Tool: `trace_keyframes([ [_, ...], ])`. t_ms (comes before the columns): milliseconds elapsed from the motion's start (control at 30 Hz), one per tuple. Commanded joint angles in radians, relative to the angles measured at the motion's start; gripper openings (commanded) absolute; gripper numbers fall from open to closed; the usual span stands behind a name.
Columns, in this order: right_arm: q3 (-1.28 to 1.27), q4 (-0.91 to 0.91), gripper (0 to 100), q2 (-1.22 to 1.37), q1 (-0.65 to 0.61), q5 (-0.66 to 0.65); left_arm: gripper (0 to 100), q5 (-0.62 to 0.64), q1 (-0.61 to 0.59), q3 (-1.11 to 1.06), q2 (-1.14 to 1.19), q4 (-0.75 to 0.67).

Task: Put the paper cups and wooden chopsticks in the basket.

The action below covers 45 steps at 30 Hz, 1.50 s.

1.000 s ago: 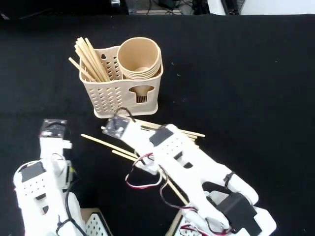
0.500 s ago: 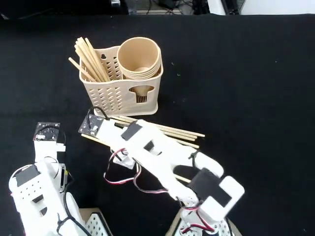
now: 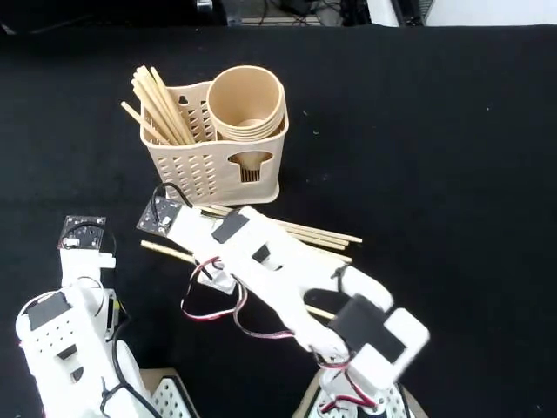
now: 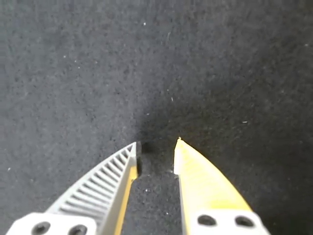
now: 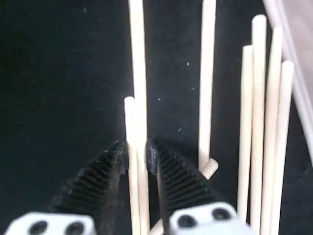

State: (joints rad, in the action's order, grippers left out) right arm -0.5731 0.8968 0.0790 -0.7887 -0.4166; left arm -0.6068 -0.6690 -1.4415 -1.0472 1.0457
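On the black table (image 3: 452,157), toward 11 o'clock in the high view, stood the basket (image 3: 209,165). Stacked paper cups (image 3: 246,100) sat in its 3 o'clock compartment, and a bunch of basket chopsticks (image 3: 161,104) leaned toward 11 o'clock in the other one.

The right arm (image 3: 270,261) lay stretched low from its base at 5 o'clock out toward 10 o'clock. Its wrist ended just off the basket's 6 o'clock wall. The right gripper (image 5: 138,149) pointed down at the cloth, jaws nearly together over a chopstick pair (image 5: 138,98) lying side by side beneath the dark ribbed fingers (image 5: 100,178). One end of that pair stuck out from under the wrist toward 9 o'clock.

More loose chopsticks (image 3: 322,235) lay flat on the cloth just beside the arm on the 3 o'clock side, near the basket's base. They also showed next to that pair in the right wrist view.

The left arm (image 3: 65,322) stood folded at 7 o'clock, wrist upright, well apart from the basket. The left gripper (image 4: 157,144) faced bare cloth, jaws a narrow gap apart with nothing in them.
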Motion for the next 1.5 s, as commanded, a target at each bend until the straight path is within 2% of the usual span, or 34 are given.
trace_keyframes([
  [0, 0.067, 0.057, 1.2, -0.145, 0.0, 0.011, 14, -0.012, -0.004, 0.001, -0.008, -0.012],
  [233, 0.09, 0.127, 1.2, -0.455, 0.0, 0.012, 14, -0.011, -0.004, 0.001, -0.008, -0.012],
  [367, 0.03, 0.198, 1.8, -0.467, -0.005, 0.012, 14, -0.011, -0.004, 0.001, -0.008, -0.012],
  [467, -0.076, 0.201, 8.6, -0.441, 0.018, 0.012, 14, -0.011, -0.002, 0.001, -0.008, -0.012],
  [633, -0.24, 0.087, 21.1, -0.403, 0.028, 0.009, 14, -0.011, 0.013, 0.001, -0.008, -0.012],
  [767, -0.274, 0.028, 24.8, -0.354, 0.031, 0.011, 14, -0.009, 0.024, -0.001, -0.008, -0.012],
  [1033, -0.268, -0.051, 24.3, -0.174, 0.026, 0.005, 14, -0.009, 0.024, -0.001, -0.008, -0.012],
  [1100, -0.246, -0.052, 20.3, -0.154, 0.026, 0.008, 14, -0.009, 0.024, -0.001, -0.008, -0.012],
  [1267, -0.202, -0.044, 0.8, -0.147, 0.026, 0.011, 14, -0.009, 0.022, -0.001, -0.008, -0.012],
  [1467, -0.166, -0.038, 1.2, -0.154, 0.034, 0.005, 14, -0.009, 0.021, -0.001, -0.008, -0.012],
])
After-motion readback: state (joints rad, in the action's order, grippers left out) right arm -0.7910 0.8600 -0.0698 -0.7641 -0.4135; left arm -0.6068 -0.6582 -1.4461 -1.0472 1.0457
